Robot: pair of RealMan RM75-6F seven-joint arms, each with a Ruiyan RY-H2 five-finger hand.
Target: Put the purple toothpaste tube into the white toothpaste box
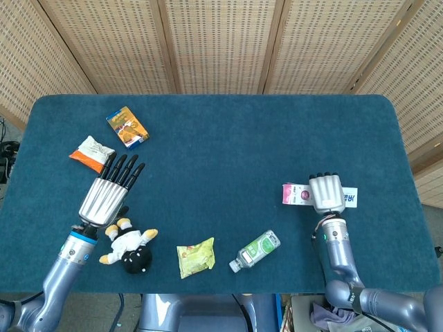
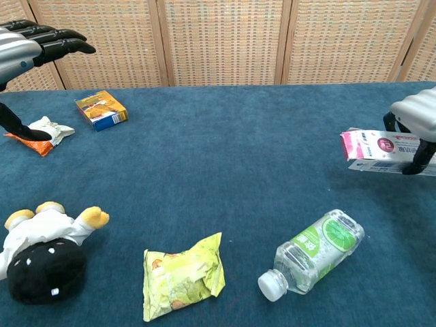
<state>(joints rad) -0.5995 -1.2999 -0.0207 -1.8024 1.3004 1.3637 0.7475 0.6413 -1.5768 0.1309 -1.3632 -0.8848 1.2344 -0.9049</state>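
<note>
White toothpaste box with pink end [image 1: 299, 195] held flat in right hand [image 1: 326, 193], fingers wrapped over top, right side of blue desk [image 1: 228, 138], just above surface. Purple toothpaste tube not visible; maybe inside, cannot tell. Left hand [image 1: 107, 191] spread, empty, far left above plush toy [image 1: 129, 249]. Advice: keep box level, lower gently, release only once resting flat.

My head camera looked steeply down from high above, taking in the whole blue table [image 1: 221, 138] and the wicker screen [image 1: 221, 41] behind. My chest camera sat low at the near edge, facing across and much closer. Both shared the bottle [image 1: 255, 250] [image 2: 312, 253] and the yellow snack bag [image 1: 195, 256] [image 2: 182, 276].
</note>
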